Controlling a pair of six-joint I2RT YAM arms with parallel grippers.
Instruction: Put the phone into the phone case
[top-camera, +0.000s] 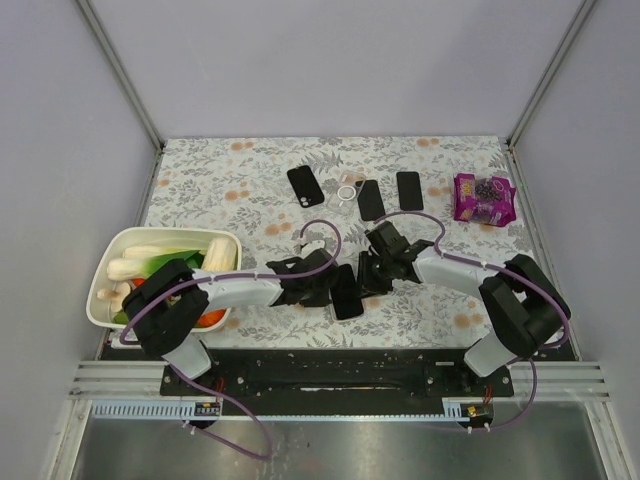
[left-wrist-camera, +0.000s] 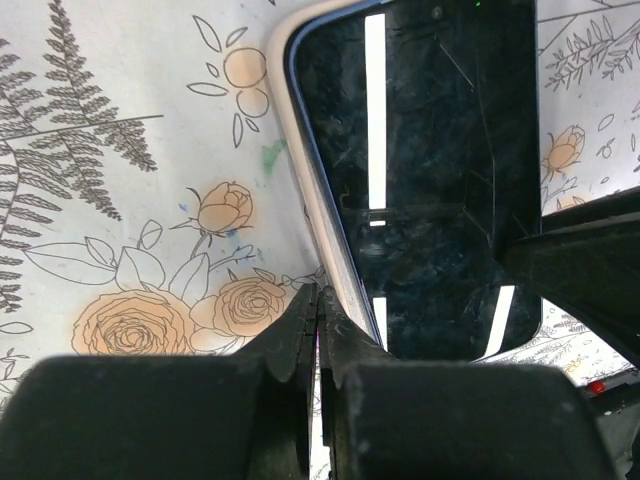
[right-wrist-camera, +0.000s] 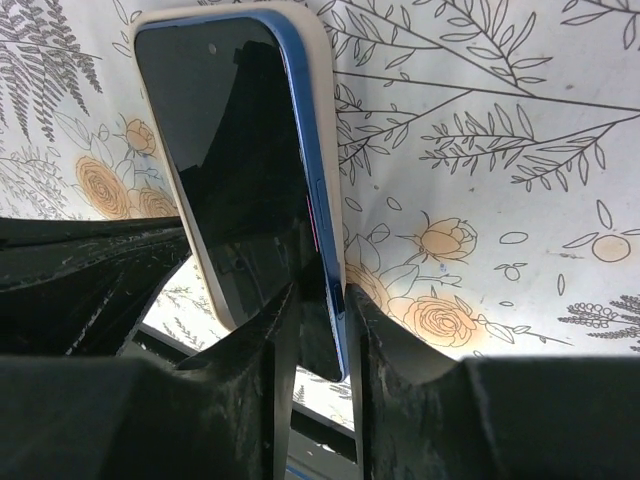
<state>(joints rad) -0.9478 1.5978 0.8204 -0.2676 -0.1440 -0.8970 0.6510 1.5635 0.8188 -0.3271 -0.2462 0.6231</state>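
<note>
Floral tabletop (top-camera: 220, 190): right claw (right-wrist-camera: 320, 300) clamps phone (right-wrist-camera: 230, 150) edge; left claw (left-wrist-camera: 318, 300) apparently pinching phone case (left-wrist-camera: 308, 200) rim, contact hidden

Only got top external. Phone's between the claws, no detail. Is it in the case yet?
Observer: Partly. Right wrist shows the pale phone case wrapping the far end of the phone; near the right claw the blue side edge is bare.
Operator: Right claw on it?
Observer: Yes, it pinches that blue edge.
Operator: Left?
Observer: Left claw is shut, tips at the case rim; can't tell if it grips.
</note>
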